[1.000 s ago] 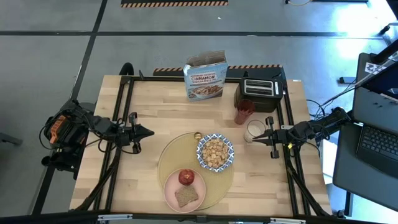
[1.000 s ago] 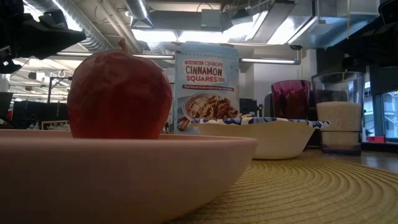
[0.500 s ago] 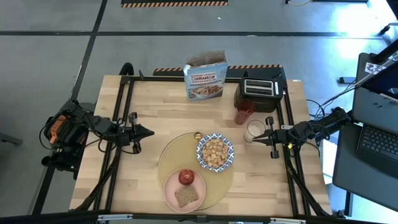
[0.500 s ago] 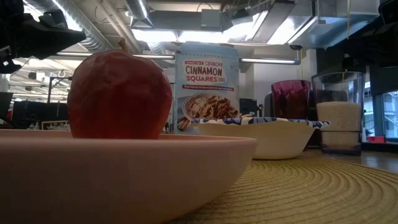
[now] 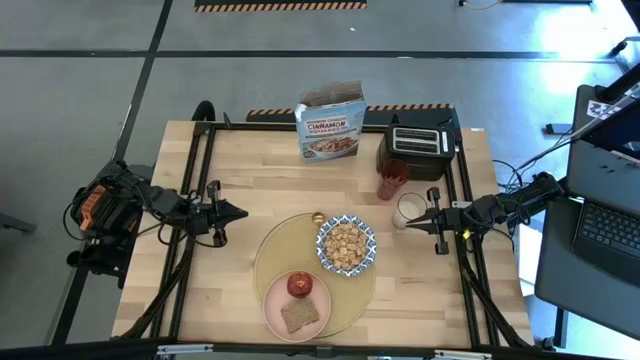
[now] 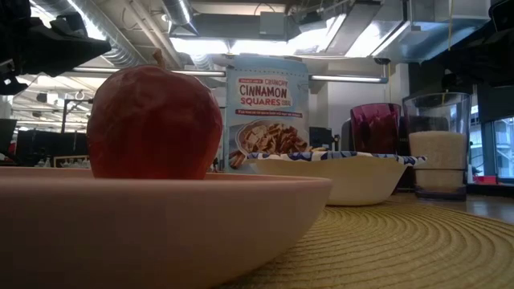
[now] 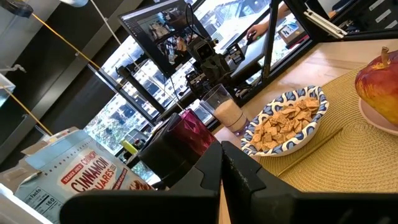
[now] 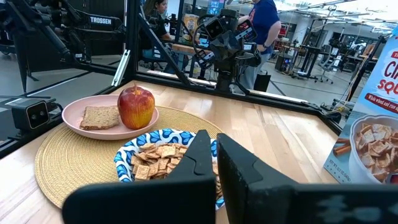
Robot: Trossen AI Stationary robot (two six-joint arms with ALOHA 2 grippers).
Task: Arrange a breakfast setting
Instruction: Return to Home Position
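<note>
From above, the round tan placemat [image 5: 272,250] lies near the table's [image 5: 240,160] front edge, with the pink plate [image 5: 270,302] overlapping its front rim. On the plate the toast slice [image 5: 300,317] lies flat on the front side and the red apple [image 5: 299,285] sits just behind it. The low view adds that the apple [image 6: 152,120] stands upright, stem up. The blue-and-white patterned bowl [image 5: 346,246] rests on the mat's right part, filled with cereal squares. A gold spoon [image 5: 318,217] shows overhead only as a small gold end at the bowl's far left. The left wrist view shows its thin handle [image 7: 309,150] lying flat on the mat, running alongside the bowl [image 7: 286,121]. The milk glass [image 5: 408,210] stands off the mat to the right; the low view shows the glass [image 6: 438,144] roughly half full. The red cup [image 5: 392,179] stands behind it; I cannot tell what it holds. The cinnamon cereal box [image 5: 331,127] and black toaster [image 5: 418,145] stand at the far edge. The left gripper [image 5: 236,212] hovers left of the mat, pointing toward it, and its wrist view shows the fingers pressed together. The right gripper [image 5: 412,224] sits just beside the glass, fingers likewise closed to a slit. The right wrist view shows people [image 8: 264,25] in the room beyond.
</note>
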